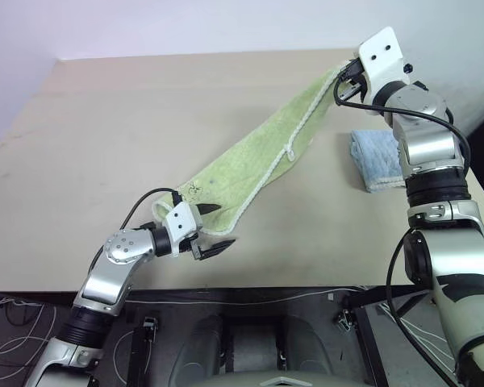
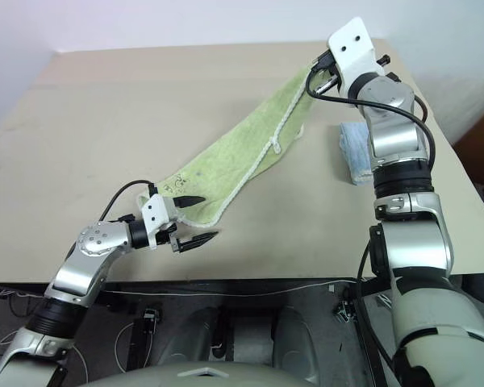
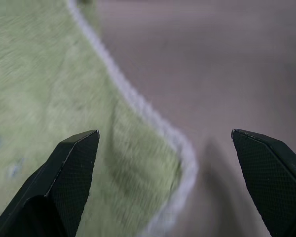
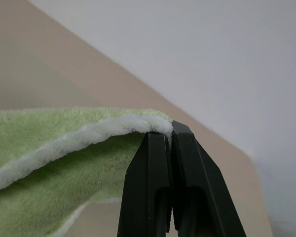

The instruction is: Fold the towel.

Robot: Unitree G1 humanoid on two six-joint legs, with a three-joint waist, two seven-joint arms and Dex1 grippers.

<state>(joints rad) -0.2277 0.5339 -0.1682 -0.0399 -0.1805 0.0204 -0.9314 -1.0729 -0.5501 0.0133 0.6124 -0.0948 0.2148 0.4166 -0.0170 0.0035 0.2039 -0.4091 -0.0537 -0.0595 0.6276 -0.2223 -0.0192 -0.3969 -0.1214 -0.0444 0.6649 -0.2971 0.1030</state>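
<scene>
A: What did each tool hold?
B: The right tool (image 4: 168,136) was pressed together on a white-edged corner of the towel (image 1: 262,153), lifting it above the worktop (image 1: 105,121). The left tool (image 1: 213,228) stood spread wide, empty, just beside the towel's low corner, which lay on the worktop.
A: What was obscured?
B: The right arm cut off part of the blue towel (image 1: 374,160).
</scene>
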